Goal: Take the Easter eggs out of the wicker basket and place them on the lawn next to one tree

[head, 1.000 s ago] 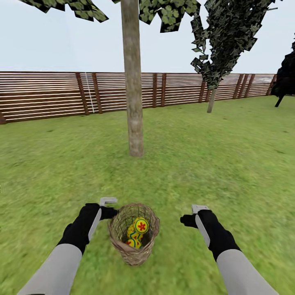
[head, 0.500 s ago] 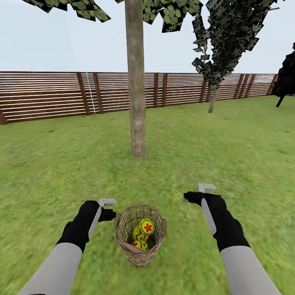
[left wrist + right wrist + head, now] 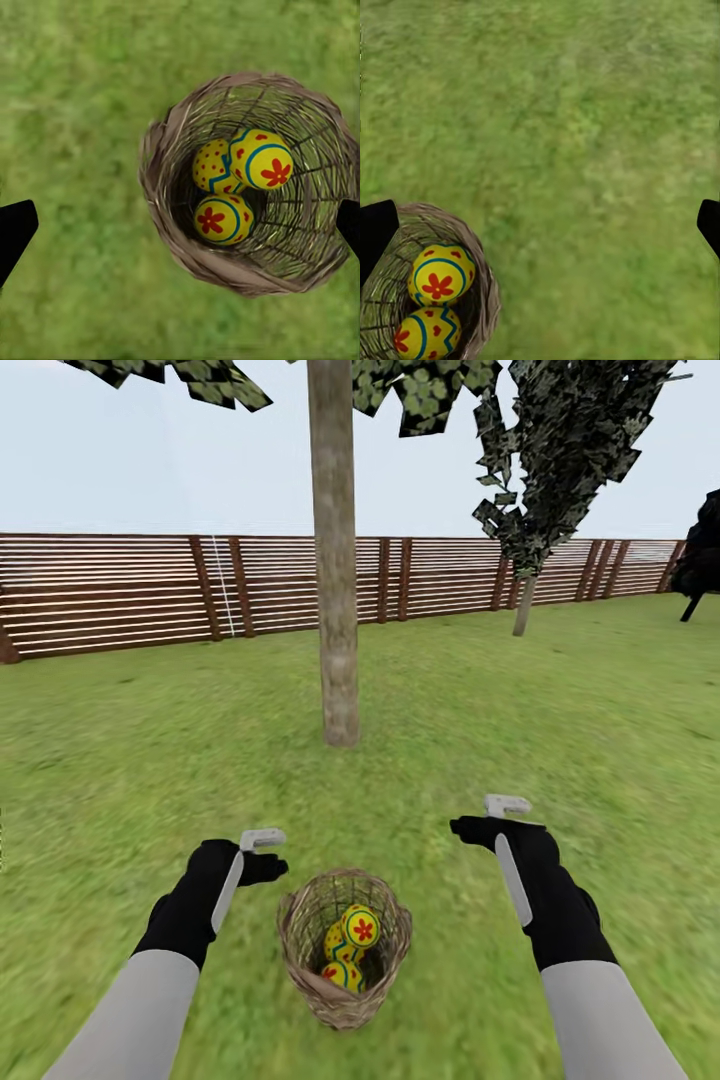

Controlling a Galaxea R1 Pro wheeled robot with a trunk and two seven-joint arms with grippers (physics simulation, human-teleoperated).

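At lower centre of the head view, the wicker basket [image 3: 344, 947] sits on the lawn [image 3: 560, 720] with all three Easter eggs [image 3: 234, 183] inside. Your left gripper [image 3: 262, 854] and right gripper [image 3: 490, 817] flank it, both spread wide and empty, ready to reach in. The tree [image 3: 335, 560] stands beyond, with bare grass between; the fence [image 3: 120, 590] lies well behind.

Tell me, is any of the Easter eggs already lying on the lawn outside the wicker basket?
No, all three Easter eggs lie inside the wicker basket, and the lawn around it is bare grass.
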